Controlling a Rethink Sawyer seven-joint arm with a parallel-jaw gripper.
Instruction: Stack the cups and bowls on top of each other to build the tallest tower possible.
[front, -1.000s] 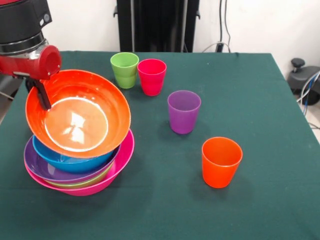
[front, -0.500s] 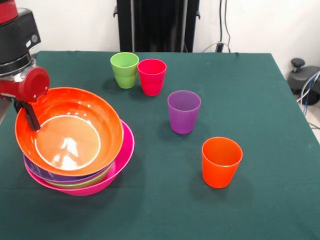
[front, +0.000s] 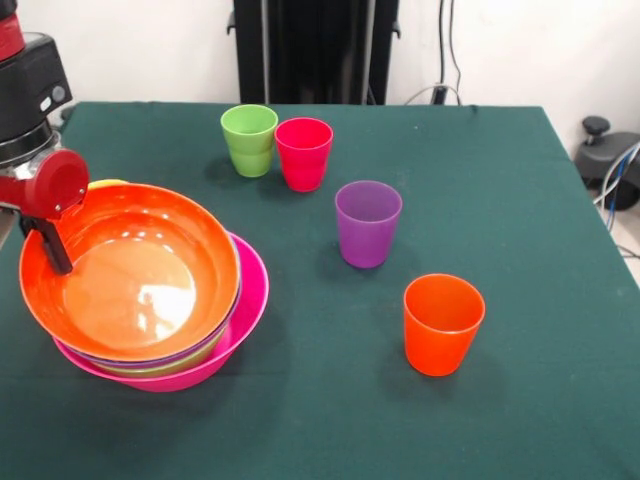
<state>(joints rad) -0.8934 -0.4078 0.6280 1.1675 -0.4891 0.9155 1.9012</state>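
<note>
orange bowl (front: 135, 275) glossy, sits tilted atop nested pile in pink bowl (front: 245, 310); gripper (front: 50, 245) pinches its rim.

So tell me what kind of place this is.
Probably a robotics lab or test room: a green cloth-covered table holds bright plastic cups and bowls, loose cables trail down by the white wall, and a red and black robot arm works over it.

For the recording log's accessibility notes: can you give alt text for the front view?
The end effector holds an orange bowl by its rim on a stack of bowls in a pink bowl. Green, red, purple and orange cups stand apart.
</note>
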